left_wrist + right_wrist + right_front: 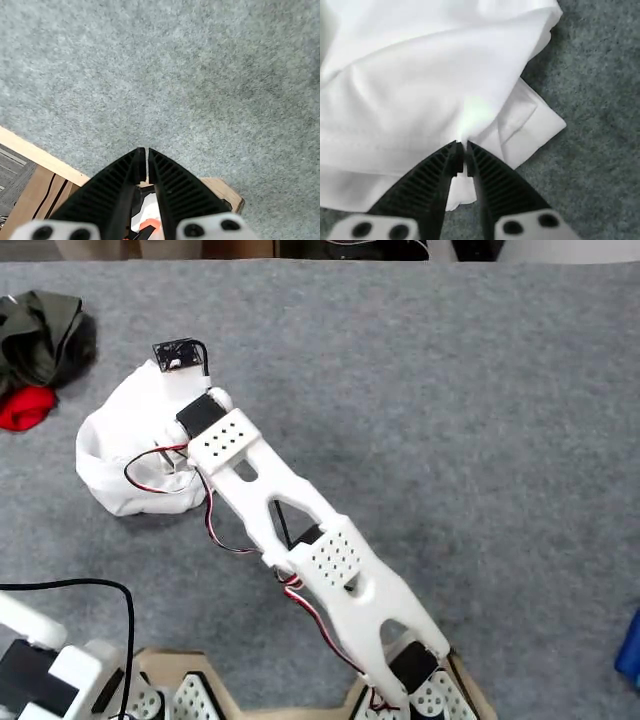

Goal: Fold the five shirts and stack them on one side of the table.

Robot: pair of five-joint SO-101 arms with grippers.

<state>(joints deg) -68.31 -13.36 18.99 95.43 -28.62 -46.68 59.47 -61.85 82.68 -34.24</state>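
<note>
The right gripper (461, 150) is pinching a fold of the white shirt (120, 455), which is lying bunched at the left of the grey table (450, 390). From above, one green shirt (40, 330) and one red shirt (25, 408) are lying touching in the far-left corner, and something blue (630, 650) is peeking in at the right edge. The left gripper (146, 154) is hanging with its fingers together on nothing, beside a wooden board (40, 157).
</note>
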